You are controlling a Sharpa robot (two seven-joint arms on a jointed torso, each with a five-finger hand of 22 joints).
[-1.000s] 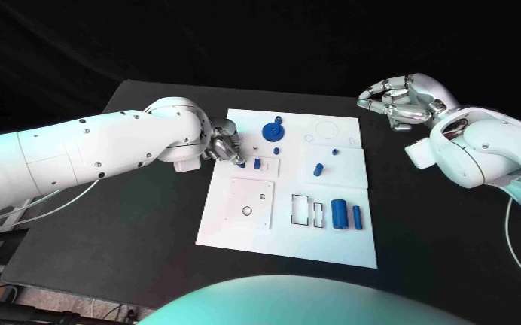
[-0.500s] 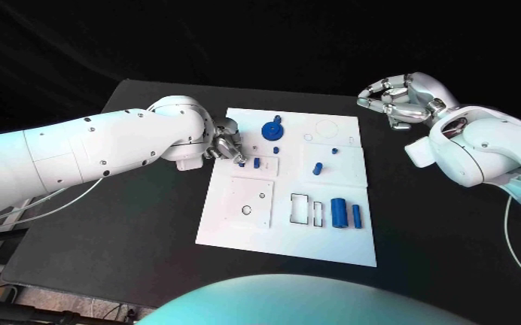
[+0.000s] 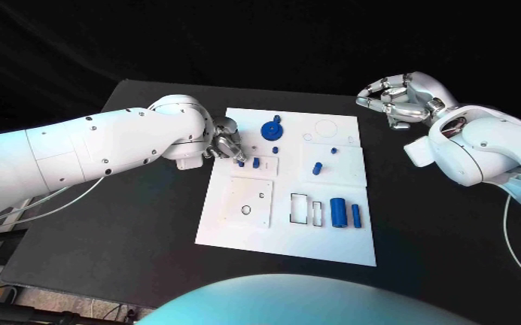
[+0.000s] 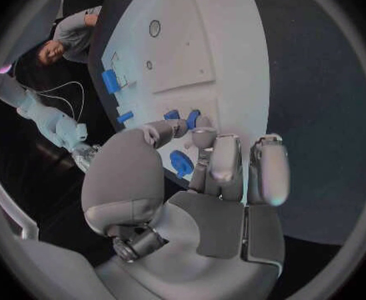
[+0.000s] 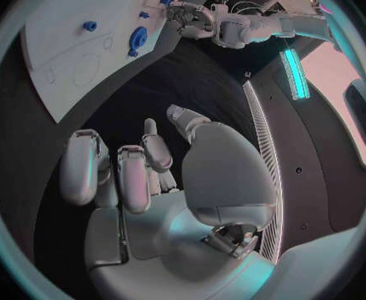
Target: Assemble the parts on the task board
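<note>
My left robot hand (image 3: pixel 226 147) sits at the task board's (image 3: pixel 326 250) 9 o'clock edge, fingers bunched over two small blue pegs (image 3: pixel 256 163) on the little raised plate there. In the left wrist view the fingertips (image 4: pixel 201 139) come together right by those pegs, but I can't tell whether one is actually pinched or just touched. I read this as lining up a peg w/ its hole, so the fingers are kept tight and low.

My right robot hand (image 3: pixel 397 100) hangs off the board, out at 2 o'clock above the table (image 3: pixel 141 212), fingers curled in w/ nothing in them. Parked clear, I judge, so it doesn't crowd the left.

Other parts wait on the board: blue gear (image 3: pixel 272 129) near 12 o'clock, a short peg (image 3: pixel 318 168) abt centre, two blue cylinders (image 3: pixel 339 213) lying side by side toward 4 o'clock beside the rectangular slots. Most of the assembly looks not yet done.
</note>
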